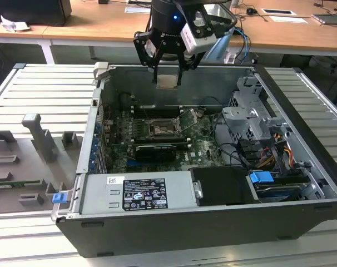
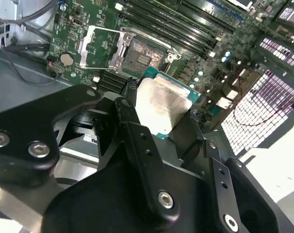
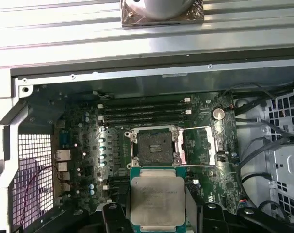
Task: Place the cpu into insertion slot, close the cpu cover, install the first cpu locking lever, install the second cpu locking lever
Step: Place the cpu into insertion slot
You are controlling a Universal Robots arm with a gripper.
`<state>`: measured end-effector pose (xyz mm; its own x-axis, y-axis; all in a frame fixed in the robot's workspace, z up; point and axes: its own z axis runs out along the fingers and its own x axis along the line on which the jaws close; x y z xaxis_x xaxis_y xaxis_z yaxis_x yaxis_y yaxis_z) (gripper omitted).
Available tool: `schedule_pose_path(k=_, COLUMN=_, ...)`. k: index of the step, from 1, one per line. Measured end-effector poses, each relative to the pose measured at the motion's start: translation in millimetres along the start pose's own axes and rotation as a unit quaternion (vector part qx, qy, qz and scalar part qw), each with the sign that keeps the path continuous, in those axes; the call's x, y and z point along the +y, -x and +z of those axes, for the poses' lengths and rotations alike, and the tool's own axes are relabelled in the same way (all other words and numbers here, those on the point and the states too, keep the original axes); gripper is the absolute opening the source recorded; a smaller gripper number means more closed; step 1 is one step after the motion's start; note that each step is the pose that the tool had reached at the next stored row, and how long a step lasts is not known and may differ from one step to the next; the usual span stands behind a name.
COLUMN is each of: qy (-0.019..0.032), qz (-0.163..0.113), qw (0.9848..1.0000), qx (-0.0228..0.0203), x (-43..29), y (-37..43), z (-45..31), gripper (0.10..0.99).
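My gripper (image 1: 167,79) hangs above the open computer case, shut on the cpu (image 1: 167,82), a flat square chip with a pale metal face. In both wrist views the cpu (image 2: 164,104) (image 3: 157,196) sits between the black fingers (image 2: 132,121), well above the board. Below it lies the insertion slot (image 1: 164,128) (image 2: 142,58) (image 3: 154,145), a black-framed socket with a dark, empty centre on the green board. The cpu cover (image 1: 189,119) (image 2: 101,46) (image 3: 198,145), a silvery frame with a window, is swung open beside the slot.
Long black memory slots (image 3: 142,109) run behind the socket. A black graphics card (image 1: 154,150) lies in front of it, then the labelled power supply (image 1: 138,194). A metal drive cage (image 1: 252,119) and cables fill the exterior view's right. A grey fixture tray (image 1: 35,144) lies outside the case.
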<state>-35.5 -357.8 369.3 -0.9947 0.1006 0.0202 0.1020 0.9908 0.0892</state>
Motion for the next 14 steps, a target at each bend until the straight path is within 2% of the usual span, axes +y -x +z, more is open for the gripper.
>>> schedule_pose_path(k=2, qy=0.0004, qz=0.019, qw=0.9998, qx=-0.0017, x=0.0, y=0.0, z=0.5, gripper=0.541)
schedule_pose_path(k=7, qy=0.0012, qz=0.061, qw=0.9982, qx=-0.0055, x=-0.1, y=0.0, z=1.7, gripper=0.541)
schedule_pose_path(k=10, qy=0.0017, qz=0.099, qw=0.995, qx=-0.009, x=-0.2, y=0.1, z=2.5, gripper=0.541)
schedule_pose_path(k=14, qy=0.0023, qz=0.119, qw=0.9929, qx=-0.0107, x=-0.2, y=0.1, z=3.2, gripper=0.541)
